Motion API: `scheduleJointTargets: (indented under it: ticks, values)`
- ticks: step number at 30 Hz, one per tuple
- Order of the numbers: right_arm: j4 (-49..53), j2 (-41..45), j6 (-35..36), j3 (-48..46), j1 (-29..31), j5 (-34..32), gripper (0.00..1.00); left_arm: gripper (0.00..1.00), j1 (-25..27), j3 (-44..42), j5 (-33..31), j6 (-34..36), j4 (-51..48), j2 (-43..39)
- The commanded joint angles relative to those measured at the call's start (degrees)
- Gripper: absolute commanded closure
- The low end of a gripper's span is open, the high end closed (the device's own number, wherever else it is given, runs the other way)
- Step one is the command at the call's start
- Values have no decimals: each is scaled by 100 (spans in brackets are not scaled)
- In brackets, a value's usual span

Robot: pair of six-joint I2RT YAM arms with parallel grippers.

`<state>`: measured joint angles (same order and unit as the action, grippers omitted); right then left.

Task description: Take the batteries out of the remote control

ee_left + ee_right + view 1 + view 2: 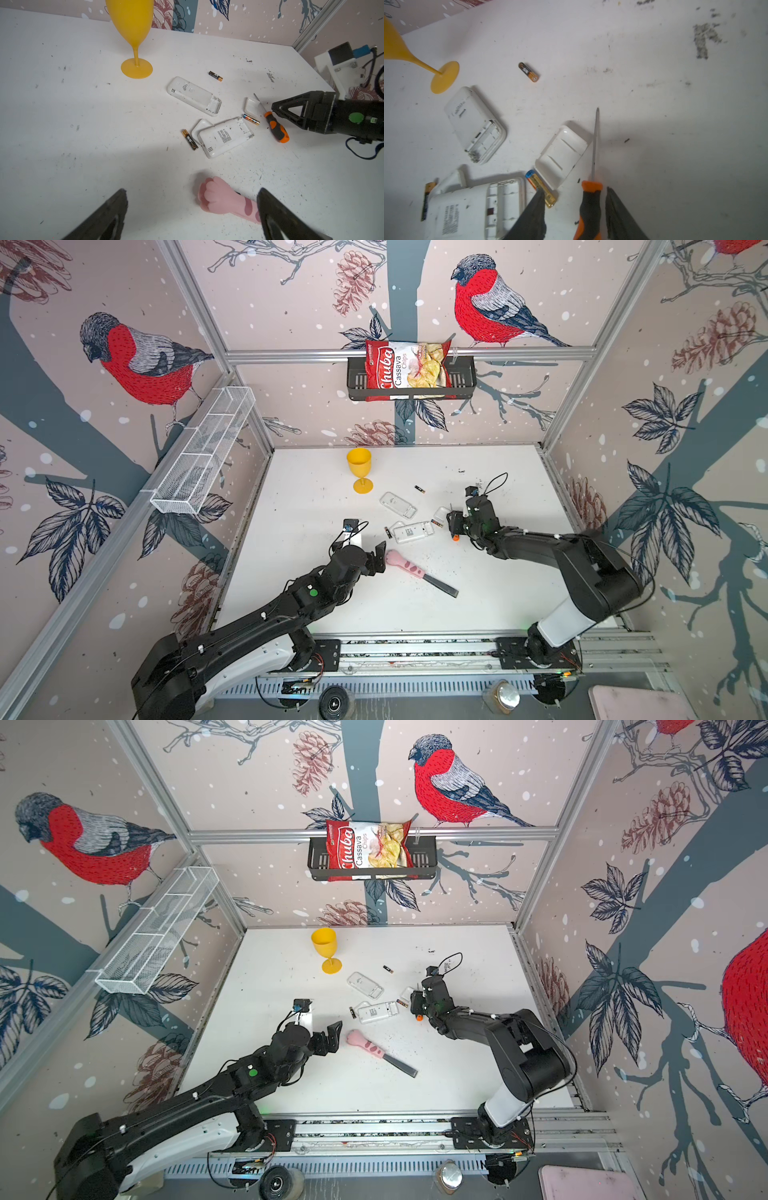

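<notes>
Lying loose on table (83, 124): slim black batteries (215, 75), gold-orange ends.

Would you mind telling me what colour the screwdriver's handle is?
Orange and black; the screwdriver shows best in the left wrist view.

Scuffed white table (316, 497): yellow goblet (360, 471) upright at the back, two opened remotes (193, 95) (225, 137) mid-table, three loose batteries (215, 75) (189, 139) (251, 119) around them, a screwdriver (276, 128), pink-handled knife (420, 573) up front.

Smooth white plastic remote control (225, 138)
</notes>
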<state>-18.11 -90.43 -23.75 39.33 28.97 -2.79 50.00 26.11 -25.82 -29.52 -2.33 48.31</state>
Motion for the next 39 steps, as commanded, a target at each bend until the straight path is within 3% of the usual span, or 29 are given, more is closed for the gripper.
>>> scheduleJointTargets:
  ticks: [1,7,13,19,23,27,35,39]
  values:
    - [161,515,195,-36,-2,-141,49,4,-141,307,-372,254,-218,-40]
    - [429,1767,257,-325,-233,-177,36,4,-705,962,-325,727,-324,95]
    - [365,2795,21,-821,-720,-241,0,4,-1002,1480,-726,1377,-262,264]
    - [307,2967,-51,-1093,-879,-646,0,4,-1254,1121,-1592,1528,331,127]
    - [355,3055,-113,-1236,-878,-1300,0,4,-1594,539,-1768,1800,1243,-67]
    - [-27,3500,124,-1607,-862,-1843,0,4,-2352,337,-1276,1582,1654,135]
    - [-2205,4561,1029,-3108,-935,-2662,0,4,-4025,-44,-440,1818,2693,1577]
    - [-2984,4902,1410,-3626,-1008,-2674,1,4,-4304,-363,-67,2130,3638,1972]
